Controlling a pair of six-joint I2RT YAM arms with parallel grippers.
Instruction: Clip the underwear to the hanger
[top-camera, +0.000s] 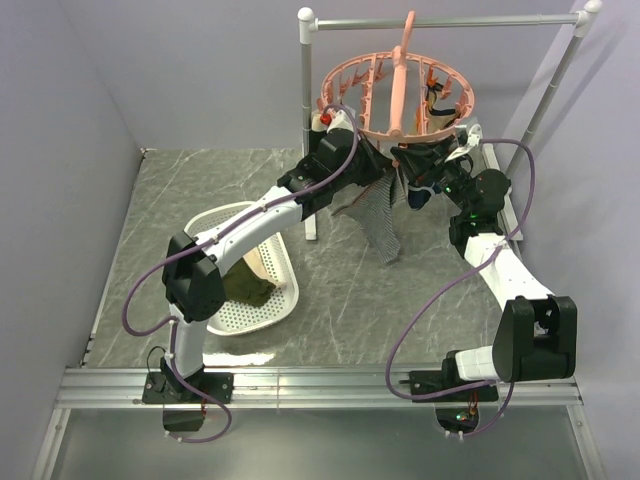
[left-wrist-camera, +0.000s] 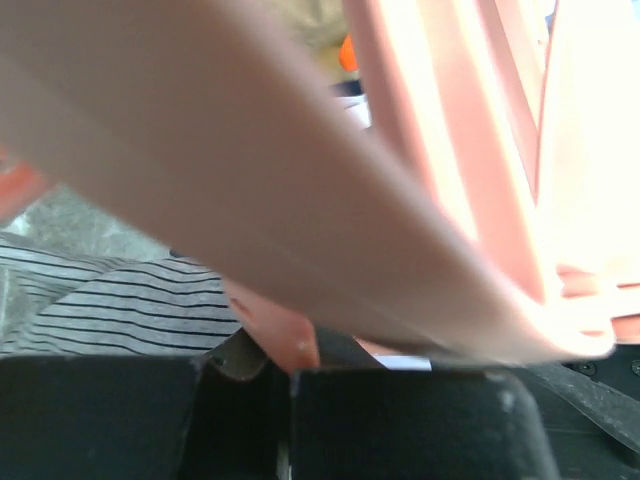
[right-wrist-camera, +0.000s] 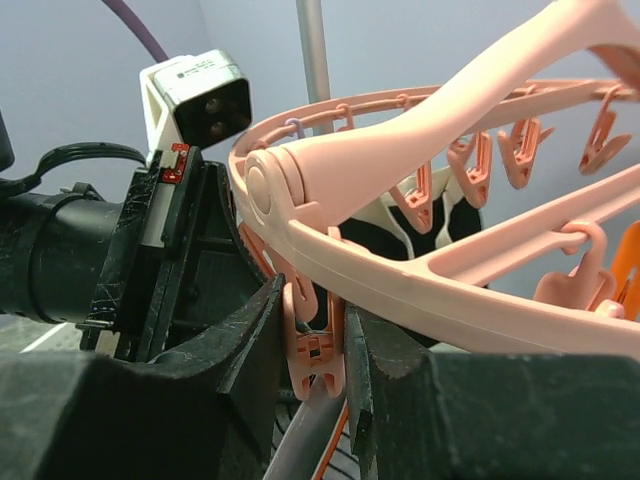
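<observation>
While left end effector (left-wrist-camera: 290, 388) sits pressed together, right end effector (right-wrist-camera: 314, 340) pinches a peg (right-wrist-camera: 316, 375) (pink).

Left arm (top-camera: 245, 225) and right arm (top-camera: 500, 262): white links, black joint housings.
Purple cable (right-wrist-camera: 135, 30) loops beside each arm; white camera housing (right-wrist-camera: 195, 95), red tab (right-wrist-camera: 178, 162) at its 6 o'clock.

Pink round hanger (top-camera: 398, 95) hung by hook from top bar of grey rail stand (top-camera: 440, 20), far side of table (top-camera: 400, 310). Left tool (top-camera: 340, 128) raised under ring's near rim. Right tool (top-camera: 432, 165) tucked under ring's near-right rim. Jaws of both hidden from this angle. Striped underwear (top-camera: 382, 225) dangles below ring between the two arms in a narrow bunched drape. White basket (top-camera: 288, 300) on table beside left arm, olive garment (top-camera: 245, 290) inside.
</observation>
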